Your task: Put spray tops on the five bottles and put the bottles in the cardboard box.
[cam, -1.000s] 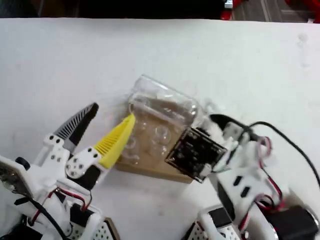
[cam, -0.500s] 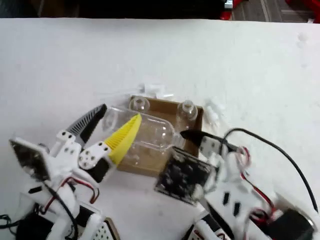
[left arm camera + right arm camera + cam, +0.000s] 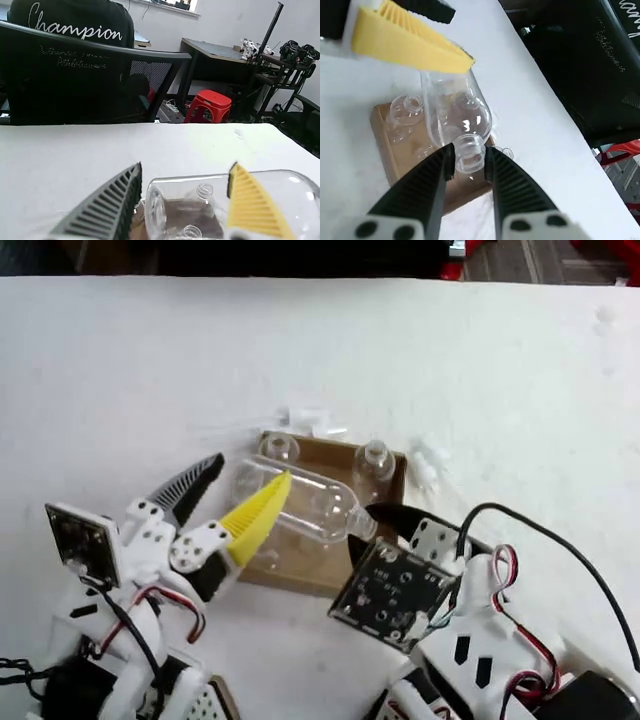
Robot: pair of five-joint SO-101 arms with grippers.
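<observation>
A clear bottle (image 3: pixel 310 502) without a spray top lies on its side above the cardboard box (image 3: pixel 290 580). My right gripper (image 3: pixel 370 523) is shut on the bottle's neck, and its black fingers (image 3: pixel 427 185) flank that neck in the right wrist view (image 3: pixel 468 152). My left gripper (image 3: pixel 250 472) is open around the bottle's base end. Its yellow finger (image 3: pixel 252 207) crosses the bottle (image 3: pixel 200 210) and its grey finger (image 3: pixel 107 210) stands just off the base. Four more topless bottles (image 3: pixel 278 450) (image 3: pixel 373 465) stand in the box.
Small white spray tops (image 3: pixel 312 422) (image 3: pixel 428 462) lie on the white table just beyond the box. The far half of the table (image 3: pixel 320 340) is bare. A black chair (image 3: pixel 90 75) stands past the table's far edge.
The bottle has come from the box's far side to lie across it, toward the left arm. The left gripper has shifted right around its base. The right arm has pulled back nearer.
</observation>
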